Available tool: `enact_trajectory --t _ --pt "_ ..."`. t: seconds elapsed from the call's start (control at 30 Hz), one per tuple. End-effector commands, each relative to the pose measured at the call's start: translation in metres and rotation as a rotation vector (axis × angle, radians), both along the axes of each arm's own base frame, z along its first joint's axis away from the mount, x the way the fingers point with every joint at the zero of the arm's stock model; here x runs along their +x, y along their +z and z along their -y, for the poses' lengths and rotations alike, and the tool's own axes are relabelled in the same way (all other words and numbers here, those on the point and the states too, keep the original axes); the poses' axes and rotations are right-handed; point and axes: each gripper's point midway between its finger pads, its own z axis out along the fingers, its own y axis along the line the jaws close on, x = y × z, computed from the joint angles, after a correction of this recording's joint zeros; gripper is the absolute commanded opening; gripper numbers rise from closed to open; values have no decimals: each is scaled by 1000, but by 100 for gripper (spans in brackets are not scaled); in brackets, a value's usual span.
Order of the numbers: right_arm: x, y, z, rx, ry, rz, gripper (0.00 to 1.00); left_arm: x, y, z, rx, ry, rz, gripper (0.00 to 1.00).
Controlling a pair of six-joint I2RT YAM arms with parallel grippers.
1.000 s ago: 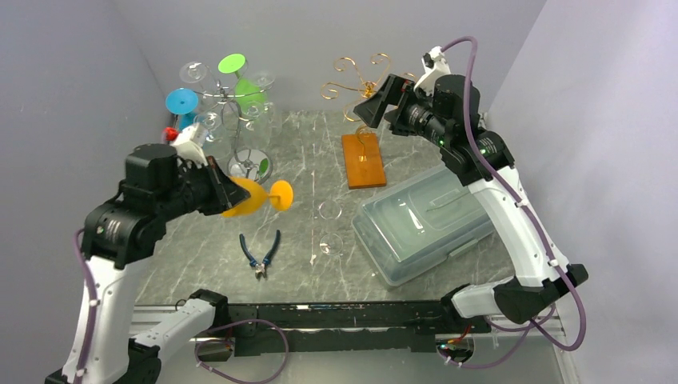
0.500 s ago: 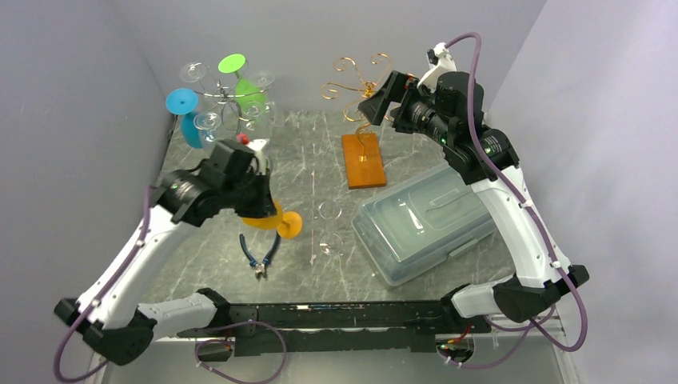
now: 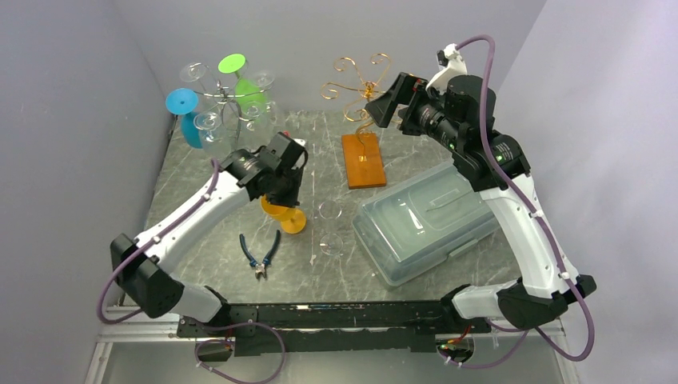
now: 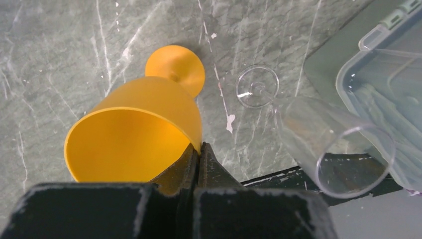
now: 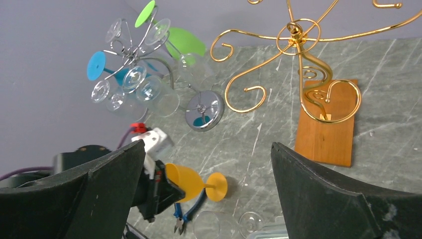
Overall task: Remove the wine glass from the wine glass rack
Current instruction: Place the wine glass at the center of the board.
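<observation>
Closest to me, well in front of the silver wine glass rack (image 3: 226,96), a pair of blue-handled pliers (image 3: 260,254) lies on the marble table (image 3: 200,240). Nearer than the rack and off to its right, a clear lidded container (image 3: 424,220) sits with one clear glass (image 3: 330,242) just beside its left edge.

The orange wine glass (image 4: 134,129) is off the rack, in front of it and slightly to its right, between the rack and the pliers. My left gripper (image 4: 198,149) is clamped tight on the rim of its bowl (the wrist view makes that plain). The glass hangs tilted, foot down toward the table; I cannot tell whether the foot touches.

The rack carries a blue glass (image 3: 184,108), a green glass (image 3: 240,76) and several clear ones, feet uppermost. To its right stands a gold wire rack (image 3: 357,80) on a wooden base. Further right, my right gripper (image 3: 386,98) hovers high with its jaws spread wide, holding nothing.
</observation>
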Motion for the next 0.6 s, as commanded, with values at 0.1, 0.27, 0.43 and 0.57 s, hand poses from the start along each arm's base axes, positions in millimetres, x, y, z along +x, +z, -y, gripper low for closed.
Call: enact_trajectory --t 0.1,0.27,0.43,0.57 --pt "-7 21 13 -2 -38 66 100 19 -4 24 1 -43 41 0" --pt "-7 19 13 -4 -38 62 100 19 -11 31 4 -59 35 2" --pt "-7 17 13 -6 -38 59 100 18 -17 32 25 -69 26 11" --pt "-7 17 13 -6 -40 60 100 18 -20 33 31 -73 26 15"
